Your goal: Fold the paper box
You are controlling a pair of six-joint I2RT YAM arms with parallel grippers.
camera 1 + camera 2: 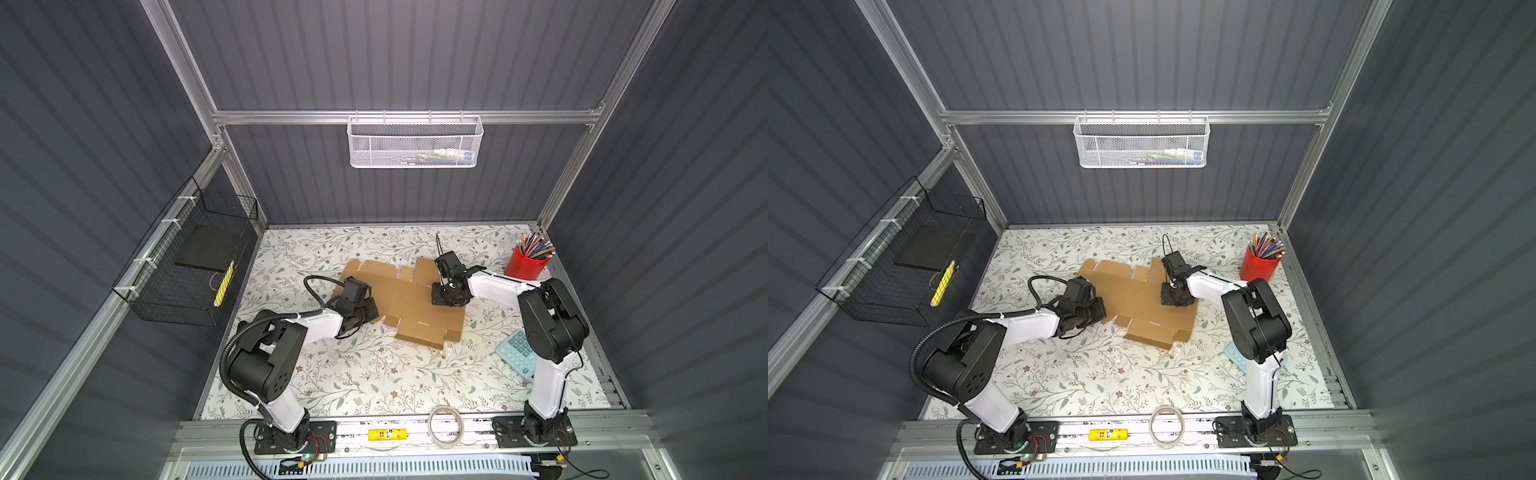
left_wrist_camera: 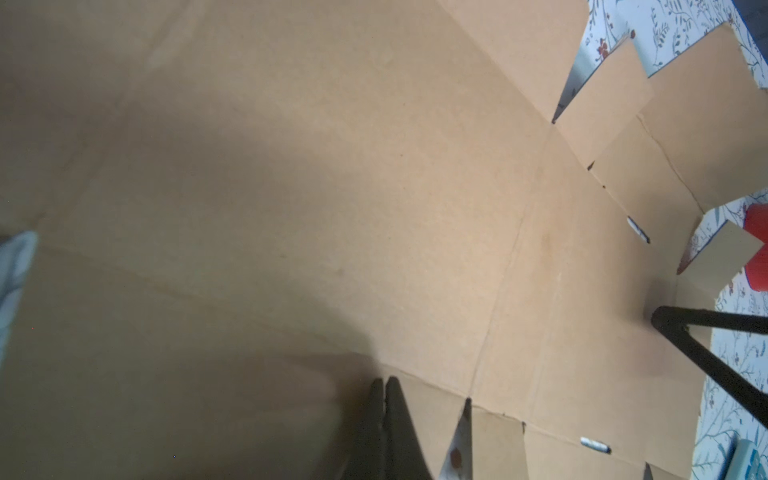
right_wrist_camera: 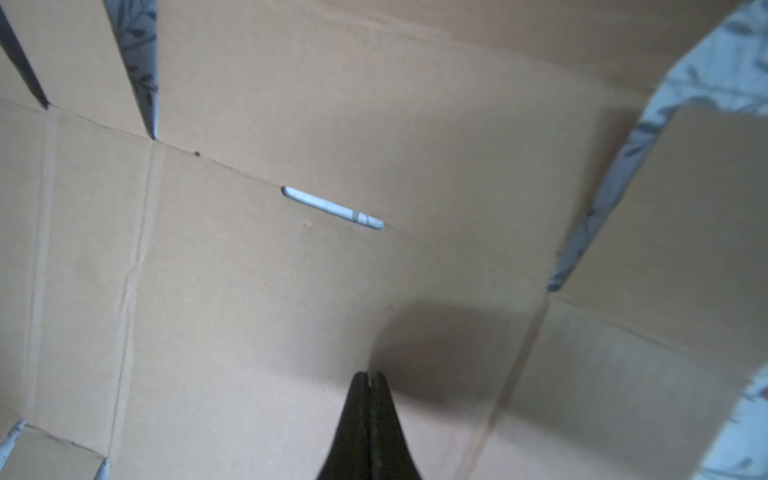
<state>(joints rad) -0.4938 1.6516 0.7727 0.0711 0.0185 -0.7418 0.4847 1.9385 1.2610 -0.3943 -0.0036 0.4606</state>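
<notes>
The flat, creased, slotted brown cardboard paper box (image 1: 405, 299) lies under the left gripper (image 2: 384, 382) and right gripper (image 3: 369, 378), fingers pinched together, empty.

Two arms, same build. Left arm (image 1: 320, 324) and right arm (image 1: 548, 382): glossy white link shells between matte black, rounded joint housings. The left shoulder housing shows a cluster of small holes. Each stands on a black base plate (image 1: 322, 434) fastened with silver screws, with thin red and black wires beside it. Black corrugated conduit (image 1: 223, 359) loops along the left arm; a thin black cable (image 1: 1274, 370) runs along the right arm's white link. Left tool (image 2: 384, 382) and right tool (image 3: 369, 376): black fingers tapering to narrow tips.
</notes>
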